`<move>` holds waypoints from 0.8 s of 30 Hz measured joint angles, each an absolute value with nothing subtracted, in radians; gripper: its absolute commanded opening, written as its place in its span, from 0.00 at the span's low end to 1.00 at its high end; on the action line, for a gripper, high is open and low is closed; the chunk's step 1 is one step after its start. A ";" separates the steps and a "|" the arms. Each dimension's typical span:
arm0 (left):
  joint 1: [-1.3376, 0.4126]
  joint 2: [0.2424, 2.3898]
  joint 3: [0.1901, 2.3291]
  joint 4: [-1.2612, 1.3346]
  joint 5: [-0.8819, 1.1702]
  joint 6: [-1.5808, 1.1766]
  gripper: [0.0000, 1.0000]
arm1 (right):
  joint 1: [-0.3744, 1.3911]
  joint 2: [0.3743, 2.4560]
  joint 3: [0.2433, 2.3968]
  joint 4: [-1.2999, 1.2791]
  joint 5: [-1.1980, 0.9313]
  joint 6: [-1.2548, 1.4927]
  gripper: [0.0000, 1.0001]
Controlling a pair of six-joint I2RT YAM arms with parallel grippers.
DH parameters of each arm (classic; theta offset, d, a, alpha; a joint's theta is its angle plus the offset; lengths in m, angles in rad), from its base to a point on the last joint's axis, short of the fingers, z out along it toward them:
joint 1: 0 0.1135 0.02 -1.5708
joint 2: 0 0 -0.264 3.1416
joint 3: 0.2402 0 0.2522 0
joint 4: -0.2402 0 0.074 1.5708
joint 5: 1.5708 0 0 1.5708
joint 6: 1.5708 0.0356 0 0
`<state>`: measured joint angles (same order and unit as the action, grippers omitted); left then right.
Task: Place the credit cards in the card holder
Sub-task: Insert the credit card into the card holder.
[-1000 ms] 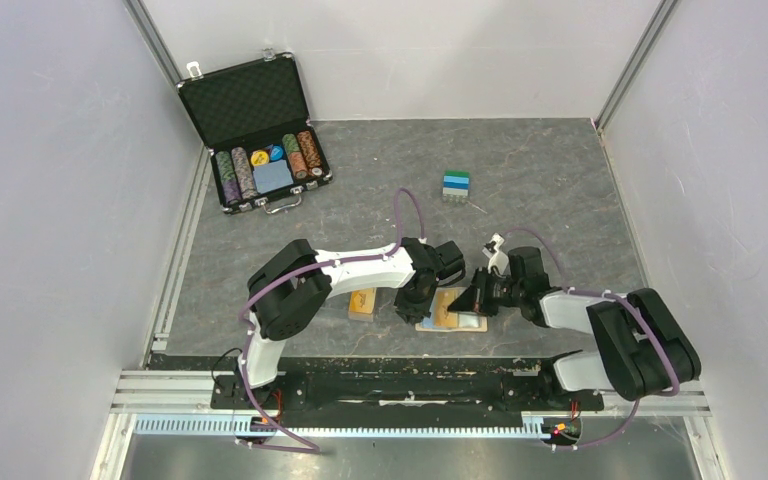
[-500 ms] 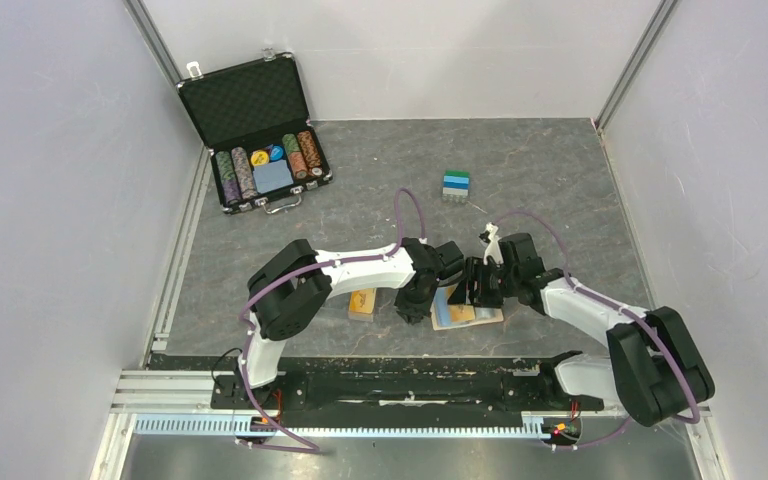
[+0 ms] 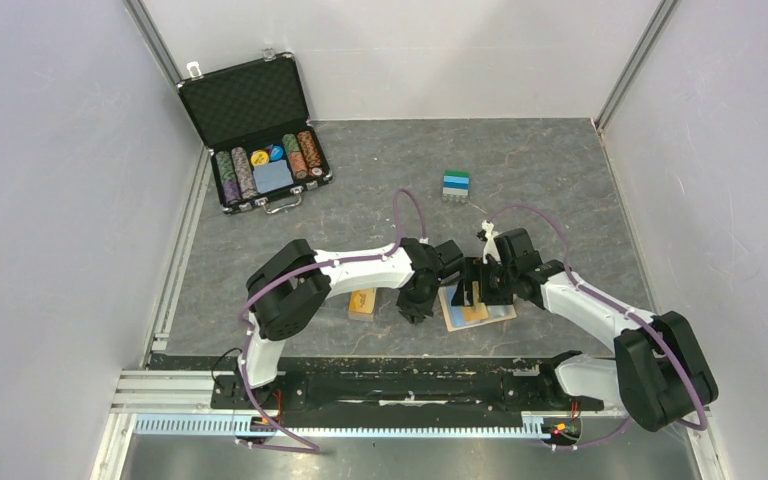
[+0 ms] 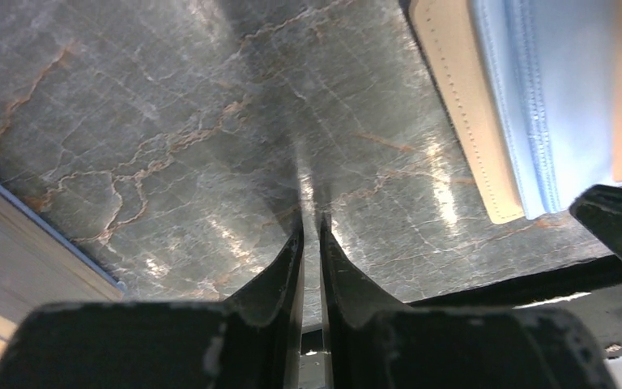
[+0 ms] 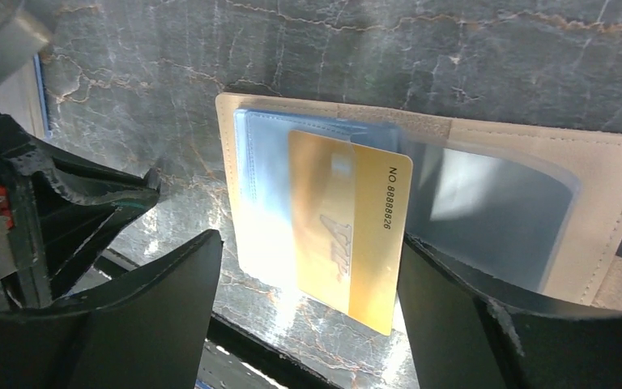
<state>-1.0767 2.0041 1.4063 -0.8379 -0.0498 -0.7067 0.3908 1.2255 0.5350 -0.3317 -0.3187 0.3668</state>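
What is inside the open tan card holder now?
One gold card lies across the clear inner pockets of the card holder, one end sticking out past its edge. Whether other cards are under it cannot be seen.

The left arm [image 3: 360, 268] rises from its base, folds at a black elbow and runs its white forearm rightward to the middle, where the wrist bends down. The left gripper [image 3: 415, 308] points down and toward the near edge. Its fingers [image 4: 279, 279] stand almost together, with only a thin slit between them and nothing in it. The right arm [image 3: 585, 305] reaches from its base up and leftward, its forearm slanting toward the middle. The right gripper [image 3: 468, 293] faces left, tilted downward, close beside the left one. Its fingers [image 5: 166, 304] are spread wide and grip nothing.
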 measured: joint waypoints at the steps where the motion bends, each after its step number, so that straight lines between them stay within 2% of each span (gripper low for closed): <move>1: -1.074 2.002 1.402 -0.826 -0.041 -0.707 0.17 | 0.391 1.225 0.535 -0.334 -0.315 0.362 0.68; 4: -1.070 1.999 1.398 -0.792 -0.016 -0.709 0.16 | 0.391 1.226 0.534 -0.339 -0.304 0.345 0.45; 6: -1.067 1.999 1.397 -0.769 -0.001 -0.709 0.16 | 0.391 1.230 0.529 -0.338 -0.301 0.339 0.38; 14: -1.060 2.007 1.397 -0.702 0.048 -0.709 0.15 | 0.411 1.249 0.498 -0.279 -0.350 0.363 0.36; 21: -1.055 2.008 1.396 -0.696 0.061 -0.710 0.13 | 0.424 1.258 0.450 -0.138 -0.429 0.433 0.46; 22: -1.055 2.004 1.391 -0.696 0.060 -0.710 0.13 | 0.424 1.259 0.439 -0.110 -0.443 0.448 0.45; 24: -1.053 1.992 1.375 -0.696 0.057 -0.710 0.13 | 0.426 1.261 0.421 -0.063 -0.466 0.472 0.32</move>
